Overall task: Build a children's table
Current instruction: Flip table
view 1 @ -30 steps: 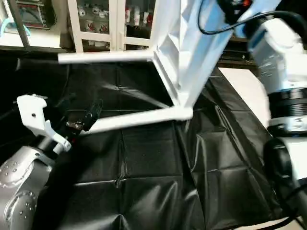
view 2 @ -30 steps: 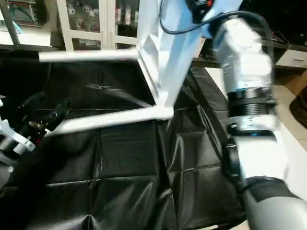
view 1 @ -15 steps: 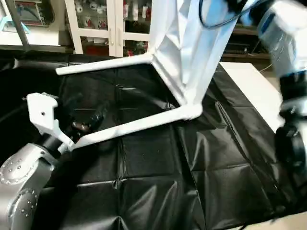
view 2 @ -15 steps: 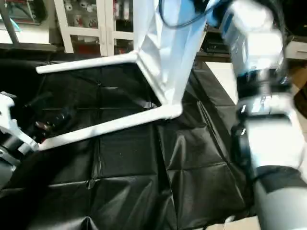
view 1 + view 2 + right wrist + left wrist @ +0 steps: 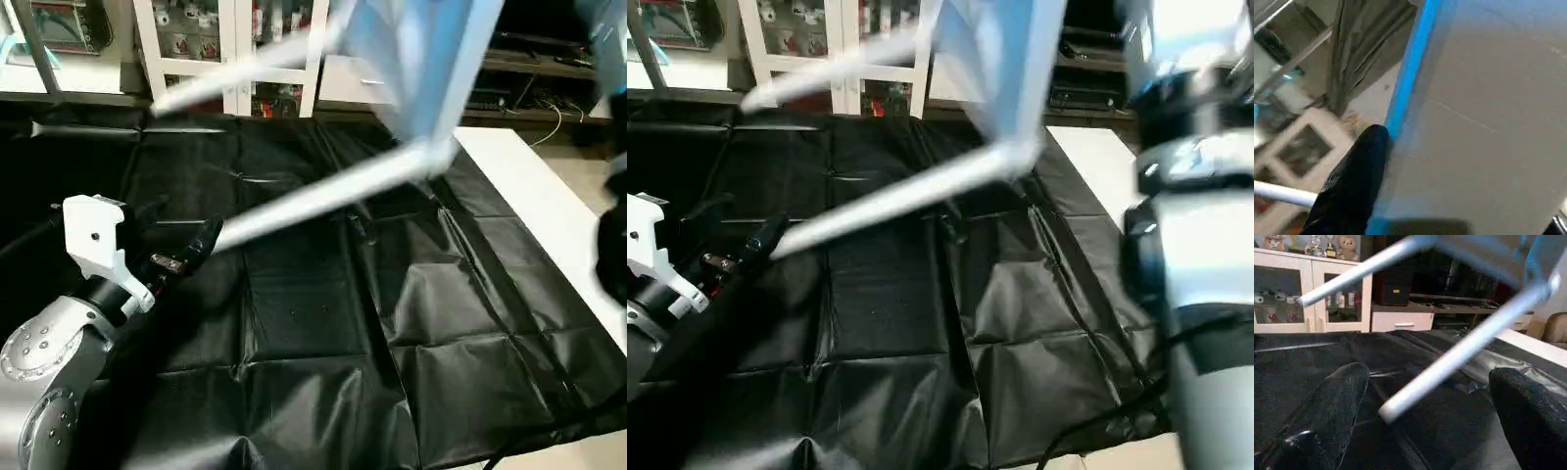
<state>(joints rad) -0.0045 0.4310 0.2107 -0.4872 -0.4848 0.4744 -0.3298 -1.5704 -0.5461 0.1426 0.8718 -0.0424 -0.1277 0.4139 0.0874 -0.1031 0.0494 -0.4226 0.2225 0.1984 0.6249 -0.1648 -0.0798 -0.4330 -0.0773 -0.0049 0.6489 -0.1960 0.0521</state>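
White and blue plastic makes up the whole children's table (image 5: 421, 59), and it is up in the air over the black sheet (image 5: 323, 323), tilted on edge with its legs sticking out sideways toward the robot's left. The lower leg (image 5: 323, 191) slants down so that its free end hangs just beside the left gripper (image 5: 191, 250); the upper leg (image 5: 245, 78) runs across in front of the white cabinet (image 5: 230, 39). Hollow tubes and a thin ribbed top like this should be light for their bulk and fairly stiff, though the smooth plastic looks slippery, and the long legs give any swing a lot of leverage at the sockets.

From the right wrist camera, one black finger (image 5: 1352, 181) of the right gripper lies flat against the table top's broad pale face, beside its blue edge. The jaws look nearly closed and seem to pinch the top's edge, so I judge the right gripper is carrying the whole table; the second finger is hidden.

The left gripper hovers low over the sheet with its fingers (image 5: 1327, 416) spread nearly as wide as they go and holding nothing; the leg's tip (image 5: 1388, 411) sits just beside them without touching. A hold near the socket end would steady the table better than one at the tip.

A white board (image 5: 549, 206) lies past the sheet's right edge.
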